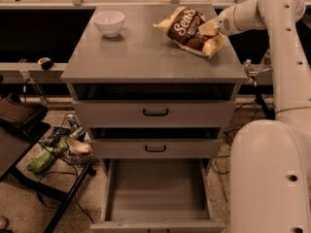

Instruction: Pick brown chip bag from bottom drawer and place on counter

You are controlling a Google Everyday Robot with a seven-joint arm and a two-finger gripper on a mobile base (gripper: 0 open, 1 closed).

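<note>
While end effector point(213, 28) releases brown chip bag point(187, 30) by cream right edge, bag rests on table point(141, 57), back right part, extending left from end effector. Long axis left-right, slightly slanted. White bowl point(109, 22) back left, well apart. Bottom drawer point(155, 191) open below, bare. Release under way.

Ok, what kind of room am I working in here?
Probably a lab or test workspace, not a home kitchen: a grey metal drawer cabinet, loose cables on the speckled floor, clutter by a dark side table. The gripper is at the crinkly brown chip bag on the grey counter.
</note>
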